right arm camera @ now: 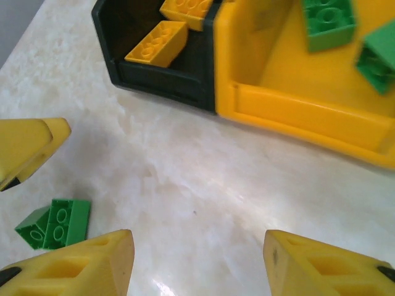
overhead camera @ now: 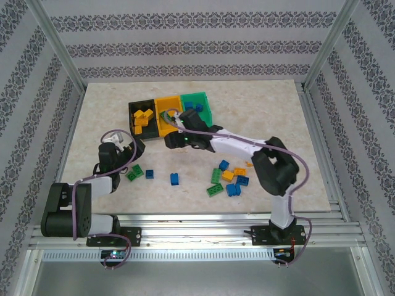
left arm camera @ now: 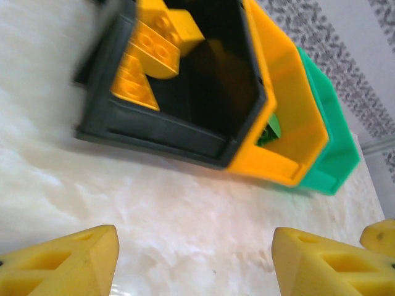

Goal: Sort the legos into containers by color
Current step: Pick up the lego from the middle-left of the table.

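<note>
1. Spanning the top view's centre, the table (overhead camera: 92,123) has both arms reaching to its upper middle; two wrists crowded there could collide and shove the bins
2. Upper right in the right wrist view, the containers (right arm camera: 296,114): black holds yellow-orange bricks, yellow-orange holds green, so dropping by bin colour would mix the sort
3. Bottom edge, the right gripper (right arm camera: 197,265): jaws wide, empty, bins beyond the fingertips
4. Bottom edge, the left gripper (left arm camera: 194,265): jaws wide, empty, black bin above them
5. Lower centre of the top view, the legos (overhead camera: 228,179): main heap well apart from both grippers; two green bricks (right arm camera: 52,222) just outside the right jaws, lower left
</note>
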`<action>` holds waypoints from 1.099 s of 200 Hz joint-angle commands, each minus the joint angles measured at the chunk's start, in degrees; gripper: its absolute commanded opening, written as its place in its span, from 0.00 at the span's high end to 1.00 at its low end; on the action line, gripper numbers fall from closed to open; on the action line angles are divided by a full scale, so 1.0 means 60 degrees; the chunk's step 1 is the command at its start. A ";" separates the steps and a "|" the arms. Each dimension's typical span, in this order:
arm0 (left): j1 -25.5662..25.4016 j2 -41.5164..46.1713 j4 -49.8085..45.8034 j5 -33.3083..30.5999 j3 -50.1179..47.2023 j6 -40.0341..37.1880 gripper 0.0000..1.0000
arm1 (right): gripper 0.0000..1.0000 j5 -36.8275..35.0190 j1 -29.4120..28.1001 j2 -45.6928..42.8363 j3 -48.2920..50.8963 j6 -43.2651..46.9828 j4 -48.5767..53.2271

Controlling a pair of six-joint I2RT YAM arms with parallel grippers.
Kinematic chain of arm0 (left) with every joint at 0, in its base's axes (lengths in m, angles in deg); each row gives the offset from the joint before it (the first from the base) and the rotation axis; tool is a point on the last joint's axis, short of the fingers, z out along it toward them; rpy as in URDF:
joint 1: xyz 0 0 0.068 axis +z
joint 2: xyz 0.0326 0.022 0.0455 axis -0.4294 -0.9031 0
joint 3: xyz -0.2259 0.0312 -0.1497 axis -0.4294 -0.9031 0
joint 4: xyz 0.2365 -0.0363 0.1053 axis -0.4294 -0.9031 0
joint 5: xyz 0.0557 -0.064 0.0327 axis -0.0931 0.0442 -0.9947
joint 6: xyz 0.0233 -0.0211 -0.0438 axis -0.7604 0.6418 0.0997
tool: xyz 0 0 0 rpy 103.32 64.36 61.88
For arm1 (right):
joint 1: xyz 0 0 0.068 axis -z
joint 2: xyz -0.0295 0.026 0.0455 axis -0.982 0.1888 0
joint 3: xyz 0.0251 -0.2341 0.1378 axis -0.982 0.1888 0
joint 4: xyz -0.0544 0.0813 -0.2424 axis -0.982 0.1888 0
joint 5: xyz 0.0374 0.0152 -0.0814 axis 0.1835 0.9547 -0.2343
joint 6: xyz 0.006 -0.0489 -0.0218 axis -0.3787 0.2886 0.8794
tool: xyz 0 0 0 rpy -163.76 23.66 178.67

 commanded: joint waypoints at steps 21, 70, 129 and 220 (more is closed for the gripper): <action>-0.1690 0.0604 -0.1722 -0.1227 0.1099 -0.1727 0.35 | 0.42 0.0212 0.1095 -0.1673 0.2442 -0.0089 -0.1033; -0.2987 0.0937 -0.4380 -0.1447 0.1920 -0.1373 0.35 | 0.41 0.0531 0.2587 -0.3040 0.4182 0.0297 -0.1056; -0.5087 -0.0066 -0.9270 -0.1737 0.4261 -0.1989 0.36 | 0.40 -0.0453 0.2767 -0.3838 0.5380 0.0935 -0.1696; -0.6076 -0.1913 -1.2249 -0.2316 0.5733 -0.1971 0.36 | 0.39 0.0354 0.3272 -0.4200 0.6523 0.0265 -0.2845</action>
